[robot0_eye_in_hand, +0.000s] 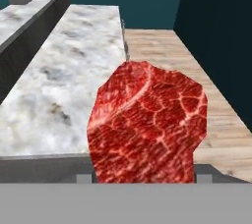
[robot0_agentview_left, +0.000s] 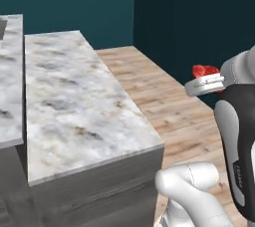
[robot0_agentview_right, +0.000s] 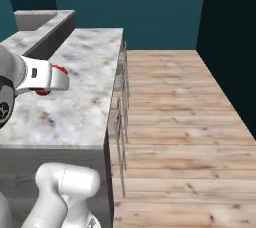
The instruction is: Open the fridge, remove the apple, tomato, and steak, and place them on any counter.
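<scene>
My gripper [robot0_eye_in_hand: 144, 175] is shut on the steak [robot0_eye_in_hand: 147, 125], a flat red marbled slab that hangs in front of the hand camera. Past it lies the counter [robot0_eye_in_hand: 64, 70], white-grey marbled stone, with its near right corner just beyond the meat. In the left base view the gripper [robot0_agentview_left: 201, 75] is raised to the right of the counter [robot0_agentview_left: 79, 101], and a bit of red steak [robot0_agentview_left: 201, 69] pokes out above the white hand. In the right base view the gripper [robot0_agentview_right: 56, 79] shows in front of the counter [robot0_agentview_right: 85, 72] with the steak [robot0_agentview_right: 60, 69] at its tip. The fridge, apple and tomato are out of view.
Wooden floor [robot0_agentview_right: 175, 112] runs along the counter's right side, bounded by dark teal walls [robot0_agentview_left: 199, 12]. Stools line the counter's side face. A second counter section [robot0_agentview_left: 10, 81] stands to the left across a narrow gap. A raised ledge [robot0_agentview_right: 45, 19] sits at the back left.
</scene>
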### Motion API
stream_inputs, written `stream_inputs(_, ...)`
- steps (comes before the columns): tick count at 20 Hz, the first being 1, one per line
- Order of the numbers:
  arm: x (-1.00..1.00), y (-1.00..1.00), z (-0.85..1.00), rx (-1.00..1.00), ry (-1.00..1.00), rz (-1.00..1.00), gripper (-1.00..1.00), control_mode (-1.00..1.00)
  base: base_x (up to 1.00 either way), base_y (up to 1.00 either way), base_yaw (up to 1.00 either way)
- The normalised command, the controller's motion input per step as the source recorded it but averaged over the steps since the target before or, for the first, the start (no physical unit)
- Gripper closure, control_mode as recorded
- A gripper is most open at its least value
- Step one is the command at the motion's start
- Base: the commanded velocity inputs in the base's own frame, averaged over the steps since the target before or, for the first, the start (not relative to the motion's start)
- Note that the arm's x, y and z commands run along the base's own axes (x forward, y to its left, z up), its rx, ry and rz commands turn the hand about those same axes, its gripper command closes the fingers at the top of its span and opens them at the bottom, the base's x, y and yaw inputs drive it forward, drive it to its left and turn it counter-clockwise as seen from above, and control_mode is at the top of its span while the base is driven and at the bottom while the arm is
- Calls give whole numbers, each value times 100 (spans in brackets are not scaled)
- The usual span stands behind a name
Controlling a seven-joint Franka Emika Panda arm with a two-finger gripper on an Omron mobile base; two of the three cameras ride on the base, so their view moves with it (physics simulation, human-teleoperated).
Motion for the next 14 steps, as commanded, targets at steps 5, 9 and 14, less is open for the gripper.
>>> stream_inputs(5, 0, 0, 0, 0, 0, 0, 100, 100, 43, 70, 17)
stream_inputs(9, 0, 0, 0, 0, 0, 0, 100, 100, 66, 6, 26)
stream_inputs(14, 0, 0, 0, 0, 0, 0, 100, 100, 17, 6, 24)
